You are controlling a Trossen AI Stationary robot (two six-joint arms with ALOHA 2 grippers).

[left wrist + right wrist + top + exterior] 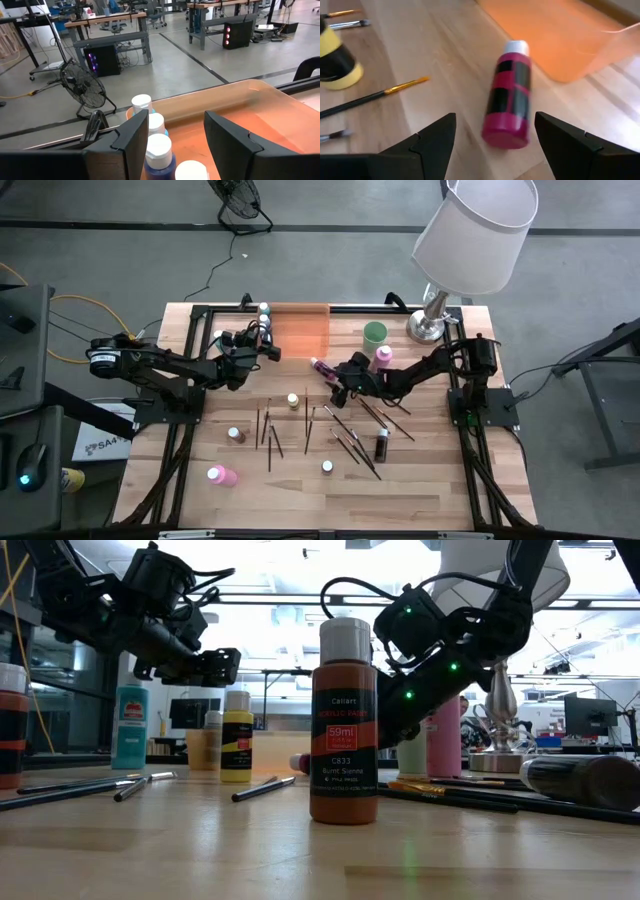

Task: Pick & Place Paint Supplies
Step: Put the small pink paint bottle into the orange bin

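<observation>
A translucent orange tray point(300, 330) lies at the table's far middle, with several white-capped bottles point(156, 131) standing in its left end. My left gripper point(175, 145) hovers open over that end point(270, 352); a blue bottle point(159, 159) stands beside one finger and a white cap point(191, 171) shows low between the fingers. A magenta bottle point(509, 100) lies on its side on the wood near the tray point(322, 366). My right gripper point(495, 135) stands open just behind it point(338, 378), one finger to either side, apart from it.
Loose on the wood are a yellow bottle point(293, 400), brown bottles point(236, 435) point(382, 445), a pink one lying down point(222, 475) and several thin brushes point(350, 442). A green cup point(374, 333), a pink bottle point(384, 356) and a lamp point(436, 320) stand far right.
</observation>
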